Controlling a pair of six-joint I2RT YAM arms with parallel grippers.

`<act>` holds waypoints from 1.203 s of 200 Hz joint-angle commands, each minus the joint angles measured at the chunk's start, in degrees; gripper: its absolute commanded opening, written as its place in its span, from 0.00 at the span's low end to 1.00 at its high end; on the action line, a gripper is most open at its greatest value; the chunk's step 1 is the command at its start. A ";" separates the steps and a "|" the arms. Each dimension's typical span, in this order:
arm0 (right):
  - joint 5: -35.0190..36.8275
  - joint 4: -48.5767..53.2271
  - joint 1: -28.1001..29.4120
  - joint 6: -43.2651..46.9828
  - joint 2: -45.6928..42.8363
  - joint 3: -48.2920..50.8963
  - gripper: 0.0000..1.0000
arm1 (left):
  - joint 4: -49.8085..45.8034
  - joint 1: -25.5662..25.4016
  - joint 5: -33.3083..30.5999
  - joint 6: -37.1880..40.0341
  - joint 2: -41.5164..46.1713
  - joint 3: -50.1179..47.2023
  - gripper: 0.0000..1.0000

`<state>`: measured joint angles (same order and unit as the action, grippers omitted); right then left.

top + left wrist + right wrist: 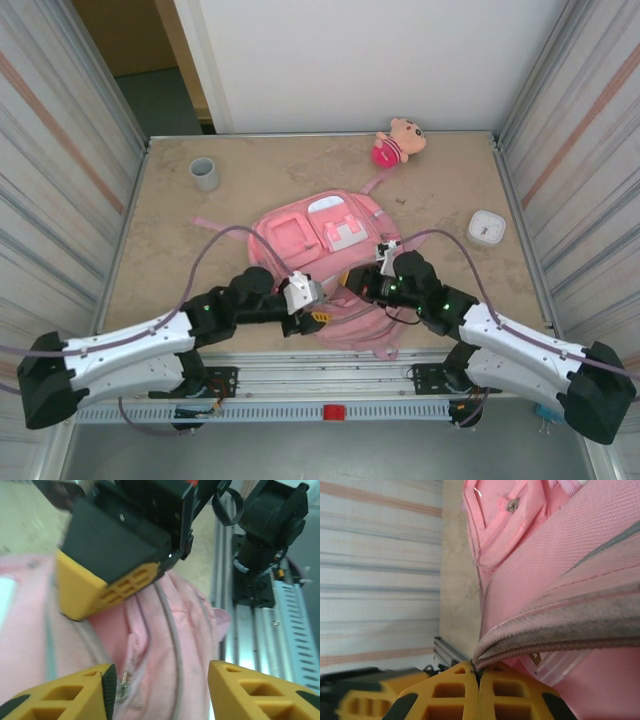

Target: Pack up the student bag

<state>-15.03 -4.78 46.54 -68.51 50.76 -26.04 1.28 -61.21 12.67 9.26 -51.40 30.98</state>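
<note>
The student bag point(320, 235) lies flat in the middle of the table, pink with front pockets facing up. My right gripper point(362, 282) is at the bag's near right part. In the right wrist view its yellow jaws point(479, 674) are shut on a raised fold of the bag's zipper edge point(560, 630). My left gripper point(312, 308) sits at the bag's near edge, just left of the right one. Its fingers point(75, 697) stand apart over pink fabric point(165, 645), holding nothing, with a metal zipper pull point(121, 686) beside the left pad. The right gripper's finger point(107, 587) hangs just above.
A small pink plush doll point(400, 141) lies at the far edge of the table. A grey cup point(204, 173) stands at the far left, and a white box point(486, 228) sits at the right. The aluminium rail point(330, 385) runs along the near edge.
</note>
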 commanded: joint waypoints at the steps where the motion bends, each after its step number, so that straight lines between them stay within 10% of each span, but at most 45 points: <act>1: -8.87 5.39 -4.29 7.53 -0.37 -2.38 0.05 | -7.20 -0.30 -9.93 11.97 4.17 1.28 0.55; 93: -17.20 10.99 -9.21 13.53 1.11 -5.48 0.05 | -2.77 5.76 -2.69 28.04 -8.36 2.39 0.58; 130: -18.59 11.10 -9.37 15.70 1.75 -6.12 0.06 | -1.79 8.25 2.71 28.20 -12.85 3.40 0.27; 150: -19.66 10.87 -9.35 20.26 1.58 -6.14 0.22 | -1.43 10.52 7.99 26.83 -12.71 3.22 0.09; 181: -19.21 9.34 -7.05 31.83 0.35 -5.48 0.47 | 0.63 14.36 15.42 24.21 -10.97 1.90 0.07; 240: -13.96 11.54 -0.10 44.69 5.26 -8.02 0.49 | 1.01 15.50 17.63 21.85 -10.90 2.80 0.06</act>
<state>-32.40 5.80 44.12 -31.42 54.11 -30.83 -0.54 -46.19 25.63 34.74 -63.53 32.45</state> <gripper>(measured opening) 0.501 0.116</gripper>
